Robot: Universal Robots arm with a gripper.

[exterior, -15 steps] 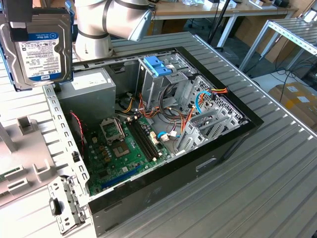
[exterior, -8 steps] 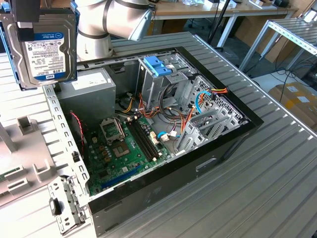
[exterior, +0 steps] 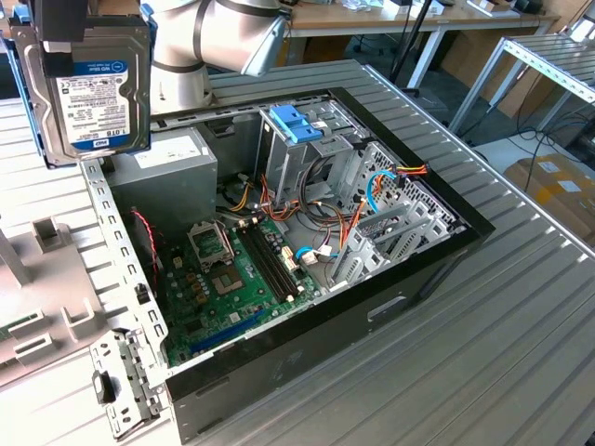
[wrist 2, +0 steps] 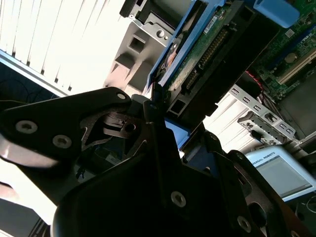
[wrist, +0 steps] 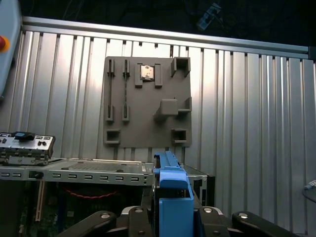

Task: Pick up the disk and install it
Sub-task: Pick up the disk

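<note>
The disk point(exterior: 93, 93), a silver hard drive with a white-and-blue label and blue side rails, hangs upright in the air at the exterior view's upper left, above the back corner of the open computer case point(exterior: 325, 344). My gripper point(exterior: 88, 37) is shut on its upper end. In the second wrist view the disk's green circuit board point(wrist 2: 207, 54) shows between the black fingers point(wrist 2: 153, 118). The first wrist view shows the disk's blue rail point(wrist: 173, 190) sticking out from between the fingers point(wrist: 217, 219).
Inside the case lie the motherboard point(exterior: 232, 279), a grey power supply point(exterior: 163, 172), loose cables, and a drive cage topped by a blue bracket point(exterior: 296, 121). A grey fixture plate point(wrist: 148, 98) rests on the ribbed metal table point(exterior: 521, 307). A metal I/O plate point(exterior: 121, 386) lies by the case's near corner.
</note>
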